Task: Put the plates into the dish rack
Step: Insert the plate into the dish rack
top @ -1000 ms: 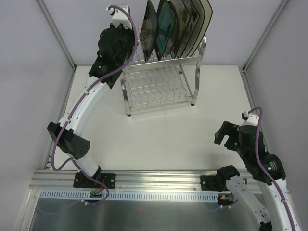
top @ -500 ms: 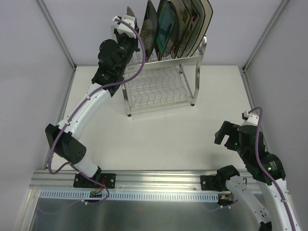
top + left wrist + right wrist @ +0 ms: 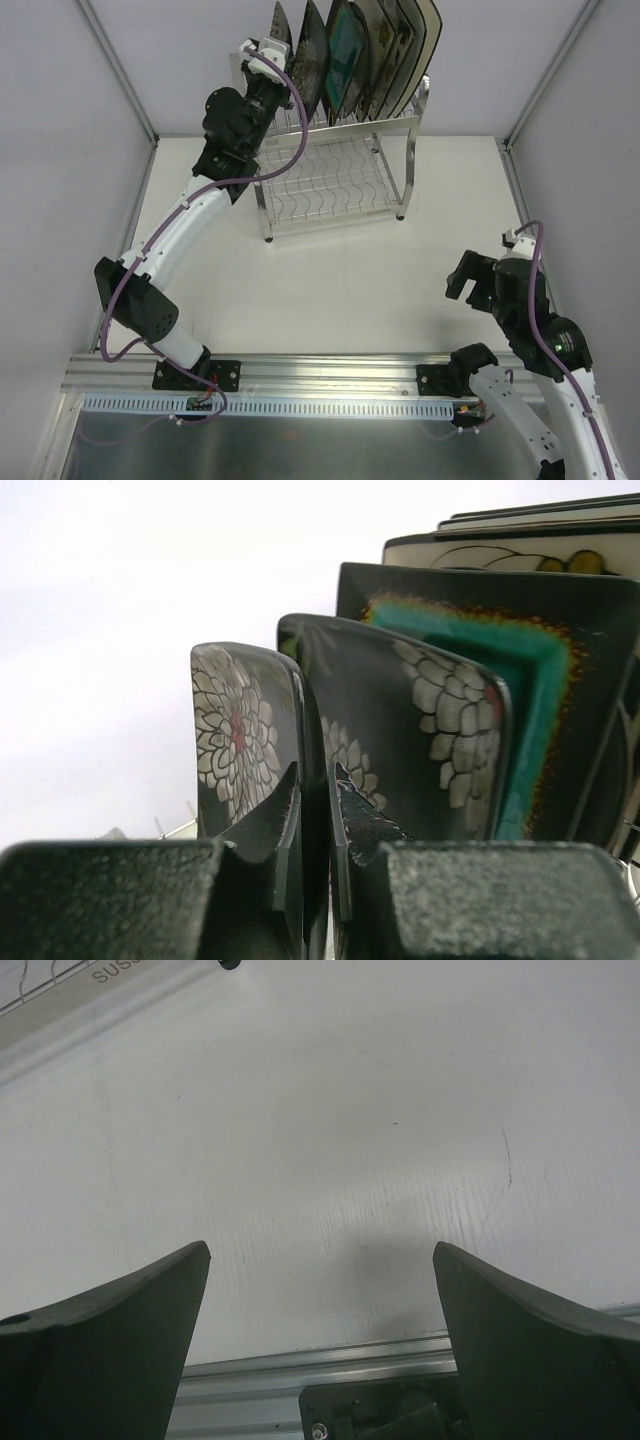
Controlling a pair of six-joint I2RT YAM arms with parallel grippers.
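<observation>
The chrome dish rack [image 3: 335, 185] stands at the back of the table, with several plates upright in a row on its top tier. Among them are a dark plate with white flowers [image 3: 312, 55] and a black and teal plate [image 3: 347, 55]. My left gripper [image 3: 268, 58] is at the left end of that row, shut on the rim of another dark white-flowered plate [image 3: 282, 20], held upright beside the row. In the left wrist view this plate [image 3: 240, 735] runs down between the fingertips of the left gripper [image 3: 315, 780]. My right gripper [image 3: 465, 280] hangs open and empty over bare table at the near right.
The rack's lower tier [image 3: 330, 175] holds nothing. An aluminium rail [image 3: 330, 370] runs along the near edge, and shows below the right gripper [image 3: 320, 1260] as well [image 3: 300, 1360]. White walls and metal corner posts [image 3: 120, 70] enclose the table.
The left arm has carried its plate a little to the right, at the left end of the row on the rack. The right arm has not moved.
</observation>
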